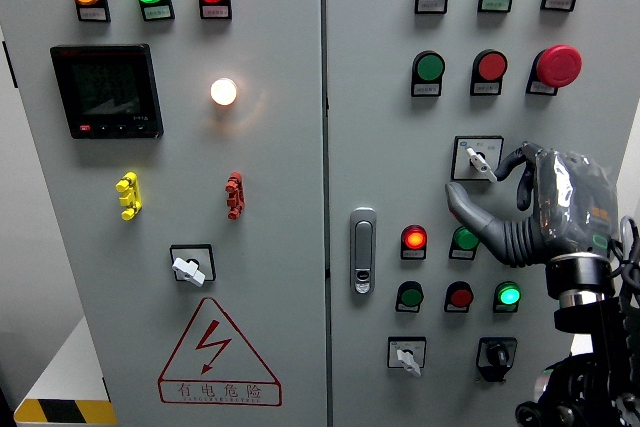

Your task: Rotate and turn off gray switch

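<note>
fingers (520, 169) curled loosely, holding nothing, index tip just right of the gray switch (478, 159) knob | thumb below it, staged to pinch for the turn | right hand (545, 212) at panel's (380, 97) right side | switch mid-right, under red button (490, 67) | left arm out of view

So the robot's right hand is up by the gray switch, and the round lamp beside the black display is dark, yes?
Not quite. The head view shows the lamp glowing, not dark. The rest holds: the right hand is by the gray switch, and the lamp sits beside the display.
</note>
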Motion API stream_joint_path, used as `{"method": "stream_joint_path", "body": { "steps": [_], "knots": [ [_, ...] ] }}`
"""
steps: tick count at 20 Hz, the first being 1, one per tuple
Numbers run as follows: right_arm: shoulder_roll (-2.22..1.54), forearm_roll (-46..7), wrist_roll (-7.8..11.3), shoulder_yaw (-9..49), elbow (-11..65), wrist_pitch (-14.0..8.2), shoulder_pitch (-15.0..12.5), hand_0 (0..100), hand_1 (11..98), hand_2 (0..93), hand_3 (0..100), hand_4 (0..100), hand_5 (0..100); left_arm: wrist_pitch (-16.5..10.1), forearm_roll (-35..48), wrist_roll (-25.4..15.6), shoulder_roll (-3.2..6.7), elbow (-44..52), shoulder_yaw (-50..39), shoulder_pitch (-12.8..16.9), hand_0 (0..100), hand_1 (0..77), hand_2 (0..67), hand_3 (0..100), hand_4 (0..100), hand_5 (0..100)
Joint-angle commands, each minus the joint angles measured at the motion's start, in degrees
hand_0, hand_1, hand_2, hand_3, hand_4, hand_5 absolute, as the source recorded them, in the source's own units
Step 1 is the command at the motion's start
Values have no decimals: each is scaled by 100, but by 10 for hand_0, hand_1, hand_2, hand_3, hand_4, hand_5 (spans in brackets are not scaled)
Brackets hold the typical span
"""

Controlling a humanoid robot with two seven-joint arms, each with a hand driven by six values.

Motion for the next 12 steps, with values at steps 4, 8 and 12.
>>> {"method": "stream_joint_path", "body": {
  "steps": [4,8,12],
  "knots": [
    [-2,-2,0,4,-33,-13,43,0,366,651,1000,999,1000,0,-1,0,0,0,0,-9,0,0,105,212,131,128],
    [-11,-2,0,4,-33,-13,87,0,352,655,1000,998,1000,-9,8,0,0,0,0,0,0,0,105,213,131,128],
    [-2,-2,0,4,-51,-13,96,0,337,658,1000,999,1000,-9,-1,0,0,0,0,0,0,0,105,213,131,129]
  ]
}}
